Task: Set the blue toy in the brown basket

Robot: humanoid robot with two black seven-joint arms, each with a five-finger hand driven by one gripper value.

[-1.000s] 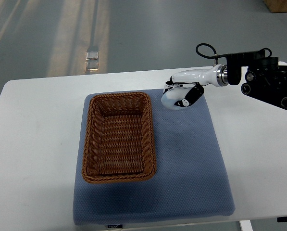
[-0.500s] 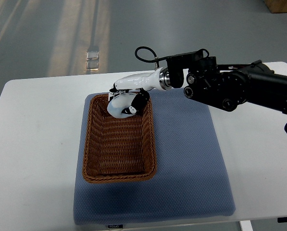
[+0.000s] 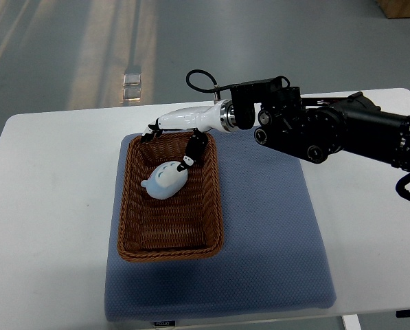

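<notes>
The blue toy, pale blue with a white belly, lies in the far half of the brown wicker basket. My right hand reaches in from the right and hovers over the basket's far rim, just above the toy. Its fingers are spread and hold nothing. One dark fingertip hangs close to the toy's right end. The left arm does not show.
The basket stands on a blue-grey mat on a white table. My black right forearm crosses above the mat's far right corner. A small clear object lies on the floor beyond the table.
My right hand carried the toy leftward from the mat's far edge to over the basket, then opened. The toy now lies inside the basket.
</notes>
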